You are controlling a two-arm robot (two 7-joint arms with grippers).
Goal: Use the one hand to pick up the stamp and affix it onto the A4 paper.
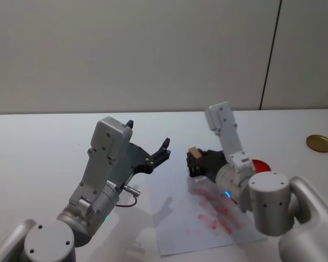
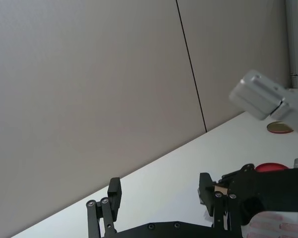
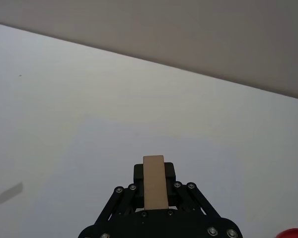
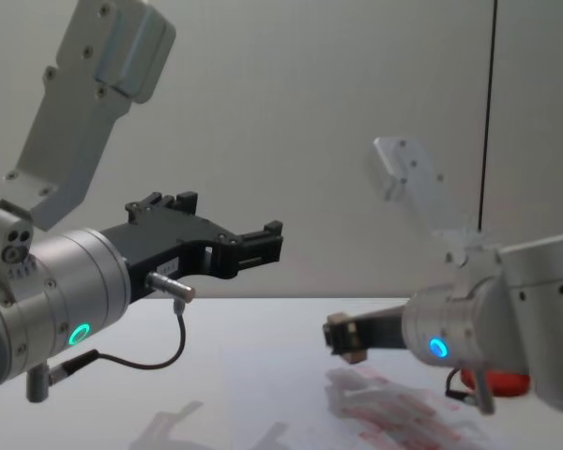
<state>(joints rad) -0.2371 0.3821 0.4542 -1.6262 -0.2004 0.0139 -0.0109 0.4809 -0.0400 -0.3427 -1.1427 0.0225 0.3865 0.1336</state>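
Note:
My right gripper (image 1: pixel 195 161), on the wrist with the blue-lit ring, is shut on the stamp (image 1: pixel 193 151), a small tan wooden block (image 3: pixel 154 182). It holds the stamp (image 4: pixel 345 339) in the air over the far edge of the A4 paper (image 1: pixel 177 229). The white sheet (image 4: pixel 291 384) lies flat and bears red stamp marks on its right half. My left gripper (image 1: pixel 147 135), on the green-lit wrist, hangs open and empty (image 2: pixel 160 188) above the table, left of the paper and well apart from the stamp.
A flat round red ink pad (image 1: pixel 261 165) sits on the table just right of the right gripper (image 4: pixel 352 339). A gold lid (image 1: pixel 320 143) lies far right. A cable loops under the left wrist (image 4: pixel 150 361). White table on all sides, wall behind.

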